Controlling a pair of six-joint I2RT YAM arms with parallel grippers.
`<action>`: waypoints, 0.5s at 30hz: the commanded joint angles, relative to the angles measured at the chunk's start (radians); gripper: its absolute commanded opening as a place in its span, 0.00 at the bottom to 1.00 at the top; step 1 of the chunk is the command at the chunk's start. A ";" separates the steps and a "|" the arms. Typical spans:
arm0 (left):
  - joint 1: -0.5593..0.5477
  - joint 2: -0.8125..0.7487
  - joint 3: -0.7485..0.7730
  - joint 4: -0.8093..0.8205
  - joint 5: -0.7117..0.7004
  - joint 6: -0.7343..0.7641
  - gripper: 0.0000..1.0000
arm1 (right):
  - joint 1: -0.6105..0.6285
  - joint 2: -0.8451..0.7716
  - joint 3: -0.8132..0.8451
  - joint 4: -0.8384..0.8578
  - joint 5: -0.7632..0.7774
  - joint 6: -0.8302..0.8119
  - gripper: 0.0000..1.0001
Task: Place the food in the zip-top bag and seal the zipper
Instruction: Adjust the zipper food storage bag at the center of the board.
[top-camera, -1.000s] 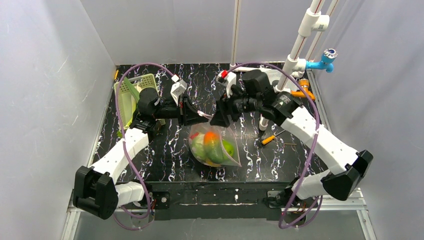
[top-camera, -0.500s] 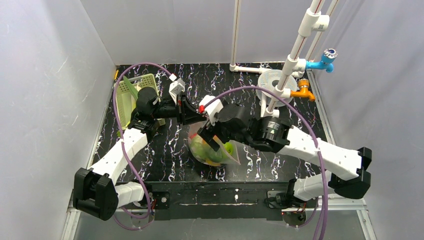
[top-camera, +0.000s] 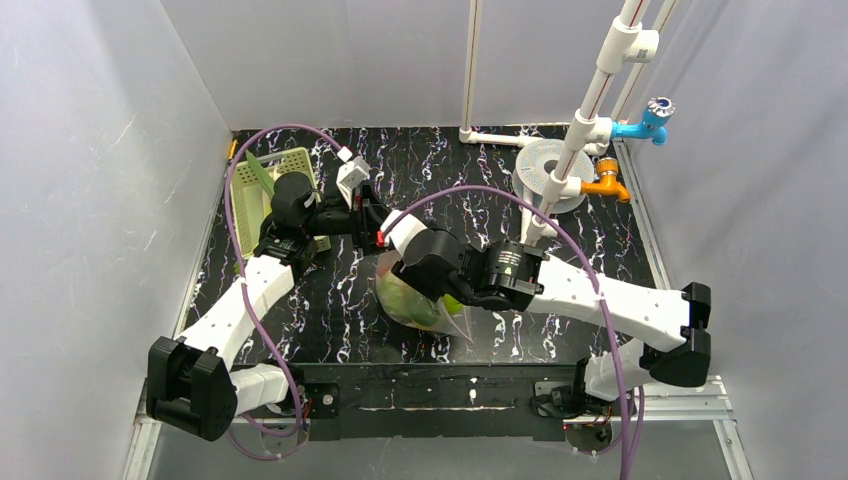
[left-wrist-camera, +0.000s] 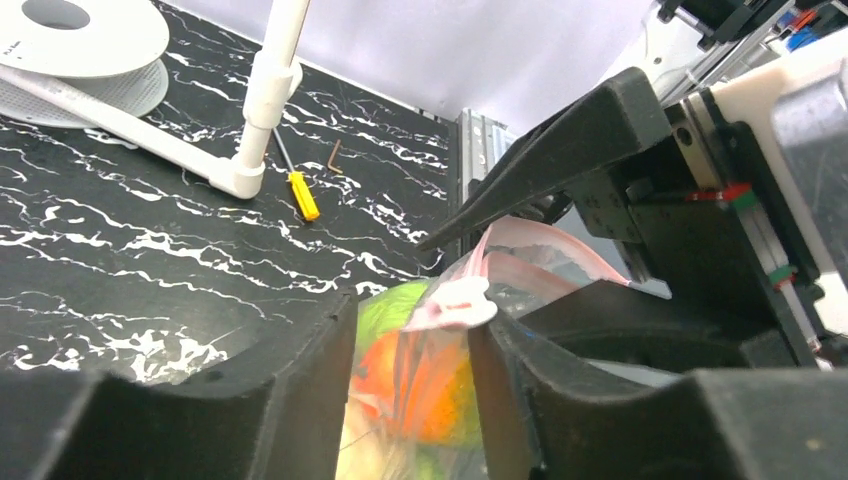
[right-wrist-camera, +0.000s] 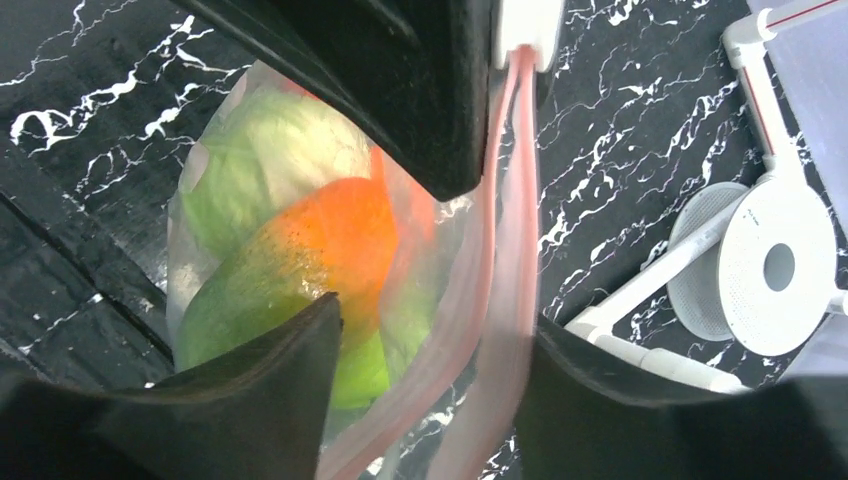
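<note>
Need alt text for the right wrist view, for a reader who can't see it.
A clear zip-top bag of green and orange toy food shows between the two spread dark fingers of the right end effector, its pinkish zipper running up between them. A white spool sits on the black marbled table at right.

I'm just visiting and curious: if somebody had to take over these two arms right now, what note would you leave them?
Left gripper: open, fingers either side of the top of the zip-top bag, next to the slider tab.
Right gripper: open, straddling the zipper.
Food: inside the bag, which lies on the table between the arms.
Done: the food in view is bagged.
Left: the zipper looks parted in places. Probably close on it, run it shut, then check.
</note>
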 joint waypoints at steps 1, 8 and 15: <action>0.008 -0.030 0.043 0.003 0.051 0.014 0.49 | 0.004 -0.088 -0.043 0.038 -0.020 -0.009 0.58; 0.007 -0.004 0.036 0.077 0.118 -0.042 0.58 | -0.039 -0.238 -0.163 0.171 -0.227 -0.061 0.35; -0.023 0.024 0.034 0.139 0.194 -0.096 0.55 | -0.160 -0.306 -0.218 0.243 -0.429 -0.037 0.03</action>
